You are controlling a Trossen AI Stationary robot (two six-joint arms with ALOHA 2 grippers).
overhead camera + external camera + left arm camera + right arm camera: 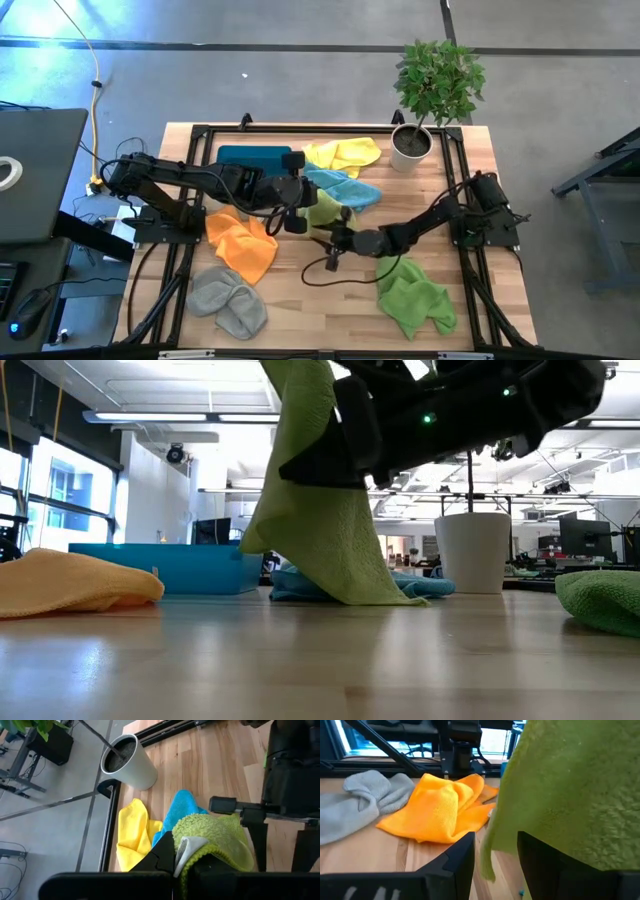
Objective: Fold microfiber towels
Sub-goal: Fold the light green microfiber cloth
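My left gripper (180,857) is shut on the light green towel (326,210), raised over the table's middle. In the low view the towel (320,490) hangs down as a drape. My right gripper (495,855) is low beside it, coming from the right, open, with the towel's hanging side edge (492,845) in the gap between its fingers. The light blue towel (348,188) and yellow towel (345,153) lie crumpled behind it. The orange (243,245), grey (228,300) and brighter green (415,297) towels lie nearer. My left gripper pinches the light green towel between its two fingers at a bunched upper edge by the white label (192,845). It comes from the table's left, slanting down. The towel hangs slack below it, its lower end (385,592) resting on the table by the light blue towel. Whether my right gripper touches the towel, I cannot tell.
A dark teal tray (253,157) lies at the far left of the table. A white pot (412,146) with a plant stands at the far right. Black frame rails (455,180) run along the table's sides. Bare wood (320,300) shows between the grey and brighter green towels.
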